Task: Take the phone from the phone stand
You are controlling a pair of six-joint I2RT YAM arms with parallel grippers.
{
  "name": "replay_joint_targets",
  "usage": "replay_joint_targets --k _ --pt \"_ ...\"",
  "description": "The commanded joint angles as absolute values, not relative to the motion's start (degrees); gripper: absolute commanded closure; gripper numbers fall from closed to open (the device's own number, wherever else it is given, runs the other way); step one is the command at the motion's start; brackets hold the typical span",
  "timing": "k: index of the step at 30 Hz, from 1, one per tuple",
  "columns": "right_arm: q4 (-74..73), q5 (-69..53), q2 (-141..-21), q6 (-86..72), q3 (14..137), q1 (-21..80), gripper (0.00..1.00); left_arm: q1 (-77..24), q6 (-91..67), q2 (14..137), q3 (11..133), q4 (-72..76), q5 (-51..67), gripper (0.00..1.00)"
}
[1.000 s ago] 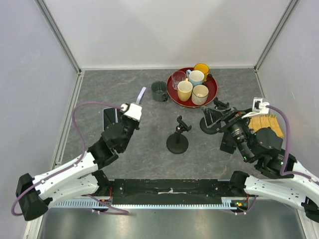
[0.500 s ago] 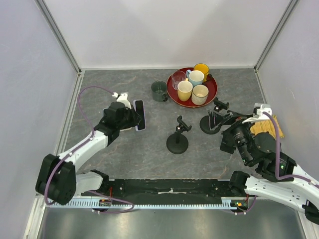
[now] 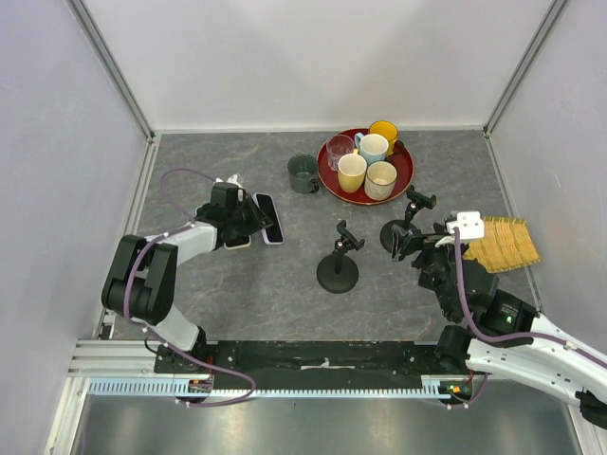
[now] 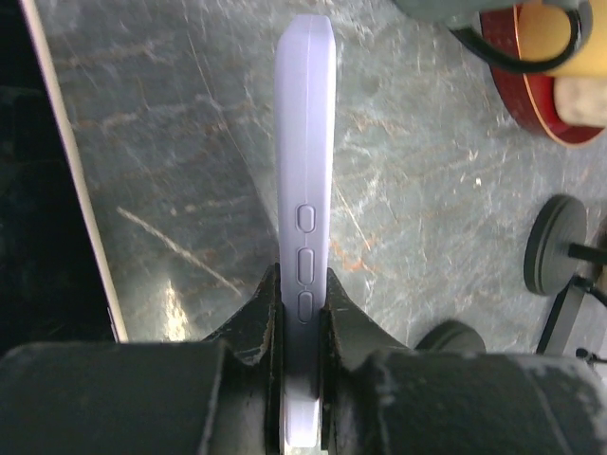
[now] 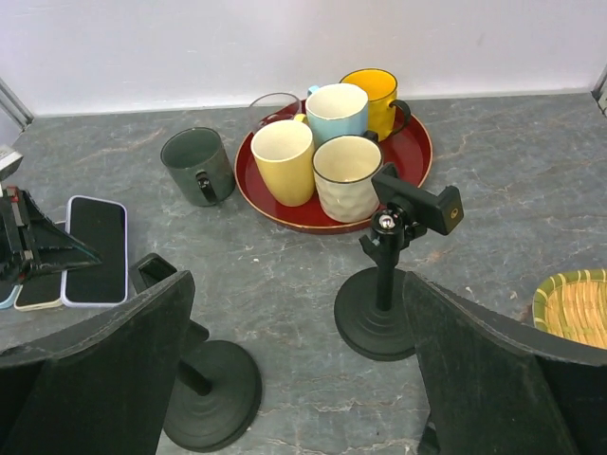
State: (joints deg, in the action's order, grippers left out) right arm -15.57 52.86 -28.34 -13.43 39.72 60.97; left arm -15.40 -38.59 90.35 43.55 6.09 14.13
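Note:
The phone has a lavender case and a dark screen. My left gripper is shut on it, low over the table left of the stands. In the left wrist view the fingers clamp the phone, seen edge-on with its side buttons showing. I cannot tell whether it touches the table. Two black phone stands both have empty clamps. My right gripper is open and empty, beside the right stand.
A second phone lies under my left gripper. A red tray with several mugs stands at the back, with a dark green mug left of it. A woven mat lies at the right. Walls enclose three sides.
My left arm has brought the phone down from upright to low over the table at the left. My right arm has drawn back and dropped beside the right stand.

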Motion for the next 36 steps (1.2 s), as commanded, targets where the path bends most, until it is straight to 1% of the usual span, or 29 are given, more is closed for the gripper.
replay_joint_targets --k 1,3,6,7,9,10,11,15,18,19,21,28,36 --pt "-10.9 54.0 -27.6 -11.0 38.7 61.1 0.02 -13.7 -40.8 93.1 49.2 10.2 15.5 0.98" --pt "-10.9 54.1 -27.4 -10.9 38.7 61.1 0.02 -13.1 -39.6 94.9 50.7 8.7 15.6 0.98" --pt "-10.8 54.1 -26.4 -11.2 38.5 61.2 0.02 -12.9 -37.3 97.2 52.8 5.6 16.3 0.91" --pt "-10.8 54.4 -25.9 -11.3 38.3 61.1 0.02 -12.8 -36.7 97.8 53.5 4.7 16.8 0.86" --pt "-10.6 54.5 -25.6 -11.3 38.1 61.2 0.02 -12.8 -35.8 99.1 54.3 3.1 17.7 0.79" --pt "-10.6 54.4 -25.7 -11.3 38.1 61.1 0.02 -12.8 -35.7 99.1 54.1 3.1 17.8 0.7" --pt "-10.6 54.3 -25.8 -11.3 38.1 61.2 0.02 -12.9 -35.6 99.1 54.0 3.0 17.5 0.67" --pt "-10.5 54.0 -26.5 -11.0 38.3 61.1 0.02 -12.9 -33.8 97.5 53.0 1.2 14.0 0.56" --pt "-10.6 53.8 -26.5 -11.1 38.2 61.1 0.02 -12.9 -31.3 95.5 53.1 -1.7 11.4 0.45" --pt "-10.6 53.7 -26.5 -11.0 38.2 61.2 0.02 -12.9 -30.8 94.8 53.2 -2.3 10.8 0.45" --pt "-10.6 53.5 -26.8 -11.1 38.2 61.1 0.02 -12.9 -29.4 94.2 53.6 -3.9 9.2 0.4" --pt "-10.6 53.4 -26.9 -11.0 38.3 61.2 0.02 -13.1 -27.1 93.7 55.0 -5.6 9.0 0.39" --pt "-11.0 53.1 -27.1 -11.0 38.3 61.2 0.02 -13.7 -25.3 99.4 60.5 -7.8 9.5 0.38"
